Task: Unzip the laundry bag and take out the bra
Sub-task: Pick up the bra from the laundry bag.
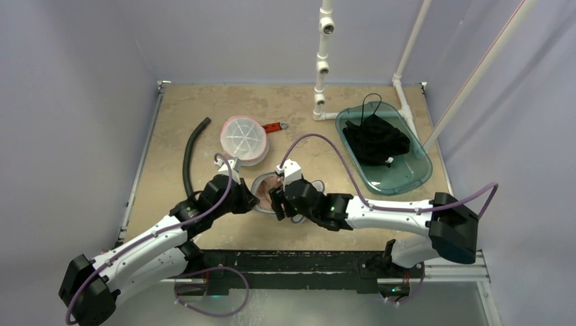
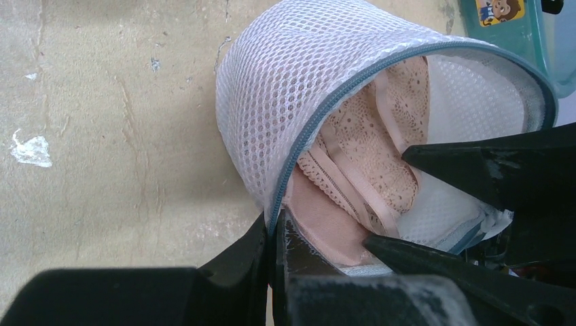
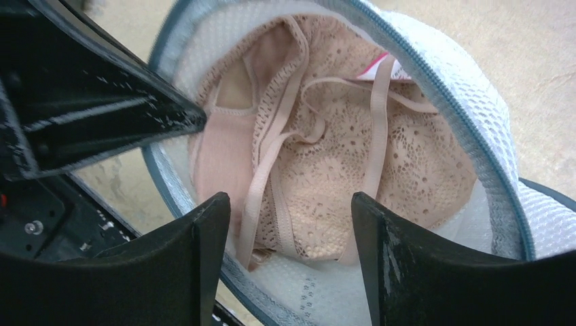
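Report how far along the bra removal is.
Done: the laundry bag is unzipped, its zipper rim gaping wide. In hand: the left gripper is shut on the bag's rim, holding it open, while the right gripper hangs open at the mouth over the bra. Left: the bra lies inside, ungrasped; it must be gripped and pulled out.

The laundry bag (image 2: 272,75) is white open-mesh cloth; the bra (image 3: 339,156) is matt beige lace; the counter (image 2: 102,136) looks rough and matt.
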Available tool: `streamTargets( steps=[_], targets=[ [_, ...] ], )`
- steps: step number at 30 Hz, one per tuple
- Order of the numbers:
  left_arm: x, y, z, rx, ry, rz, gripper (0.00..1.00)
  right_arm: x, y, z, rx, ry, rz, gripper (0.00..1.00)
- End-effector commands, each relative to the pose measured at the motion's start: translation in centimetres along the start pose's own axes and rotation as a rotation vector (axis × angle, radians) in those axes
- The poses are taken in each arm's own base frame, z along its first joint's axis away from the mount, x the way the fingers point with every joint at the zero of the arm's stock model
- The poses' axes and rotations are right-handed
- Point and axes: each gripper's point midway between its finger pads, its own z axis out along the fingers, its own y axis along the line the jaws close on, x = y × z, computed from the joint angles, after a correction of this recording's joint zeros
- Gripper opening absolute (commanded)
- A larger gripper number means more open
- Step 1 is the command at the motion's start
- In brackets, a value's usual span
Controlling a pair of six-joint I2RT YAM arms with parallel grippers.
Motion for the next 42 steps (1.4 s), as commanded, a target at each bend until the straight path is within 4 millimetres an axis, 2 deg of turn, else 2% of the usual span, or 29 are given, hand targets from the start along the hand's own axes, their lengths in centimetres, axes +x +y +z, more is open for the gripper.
streamTargets(
  steps=[1, 6, 13, 17, 24, 26, 30, 36, 39, 40, 42],
  targets=[
    [-0.1, 0.3, 0.0, 0.004, -0.023, 0.020, 0.00, -4.5, 2.0, -0.8, -0.055, -0.108, 0.027, 0.70],
    [-0.1, 0.3, 0.0, 0.008, -0.025, 0.017, 0.00, -5.1, 3.0, -1.4, -0.105, -0.116, 0.017, 0.71],
    [-0.2, 0.0, -0.2, 0.019, -0.030, 0.012, 0.00, -1.8, 3.3, 0.9, -0.085, 0.007, -0.040, 0.71],
    [-0.2, 0.0, -0.3, 0.025, -0.033, 0.011, 0.00, -1.1, 3.5, 1.4, -0.088, 0.028, -0.045, 0.71],
    [-0.2, -0.1, -0.6, 0.034, -0.037, 0.005, 0.00, 0.0, 2.4, 2.2, -0.020, 0.059, -0.042, 0.67],
    [-0.2, -0.1, -0.7, 0.035, -0.039, 0.005, 0.00, 0.2, 2.1, 2.3, -0.002, 0.064, -0.039, 0.62],
    [-0.2, -0.2, -0.7, 0.037, -0.041, 0.003, 0.00, 0.0, 1.6, 2.2, 0.026, 0.052, -0.023, 0.41],
    [-0.1, 0.0, -0.7, 0.034, -0.037, -0.002, 0.00, -0.1, 1.4, 1.6, 0.032, 0.050, -0.022, 0.21],
    [-0.1, 0.1, -0.6, 0.024, -0.034, -0.009, 0.00, -0.2, 1.3, 1.4, 0.026, 0.048, -0.023, 0.03],
    [0.0, 0.1, -0.6, 0.022, -0.031, -0.010, 0.00, -0.2, 1.4, 1.4, 0.024, 0.049, -0.024, 0.00],
    [0.1, 0.1, -0.5, 0.016, -0.024, -0.012, 0.04, -0.1, 1.3, 1.2, 0.027, 0.051, -0.023, 0.00]
  ],
)
